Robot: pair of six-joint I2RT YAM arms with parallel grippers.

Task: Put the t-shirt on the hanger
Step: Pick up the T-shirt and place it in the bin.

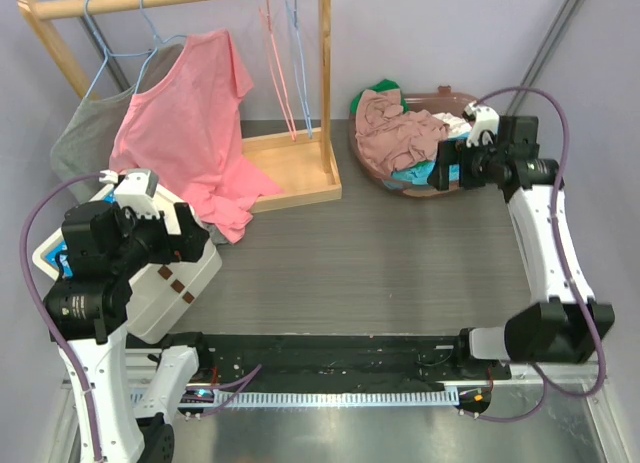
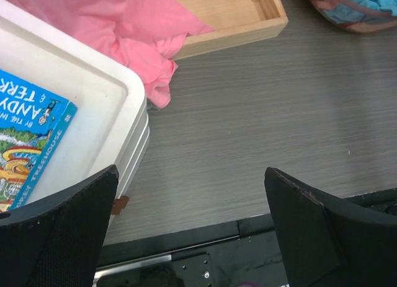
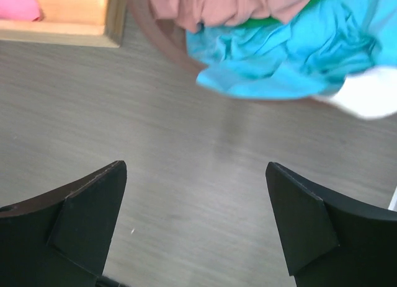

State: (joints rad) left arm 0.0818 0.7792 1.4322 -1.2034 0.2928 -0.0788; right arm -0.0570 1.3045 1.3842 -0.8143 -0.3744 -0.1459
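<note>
The dusty mauve t-shirt (image 1: 396, 129) lies crumpled in a brown basket (image 1: 372, 166) at the back right, on top of turquoise and green clothes; its print is hidden. It shows at the top of the right wrist view (image 3: 229, 5). The salmon-pink hanger (image 1: 279, 75) hangs bare from the wooden rack's rail. My right gripper (image 1: 447, 169) is open and empty, held just in front of the basket above the table (image 3: 195, 219). My left gripper (image 1: 192, 233) is open and empty at the left, above a white bin's edge (image 2: 192, 225).
A coral-pink shirt (image 1: 190, 123) and a grey shirt (image 1: 82, 141) hang on light blue hangers on the wooden rack (image 1: 296, 169). The coral shirt's hem drapes onto the table (image 2: 149, 48). A white bin (image 2: 93, 107) holds a blue book (image 2: 28, 138). Turquoise cloth (image 3: 273, 48) spills over the basket rim.
</note>
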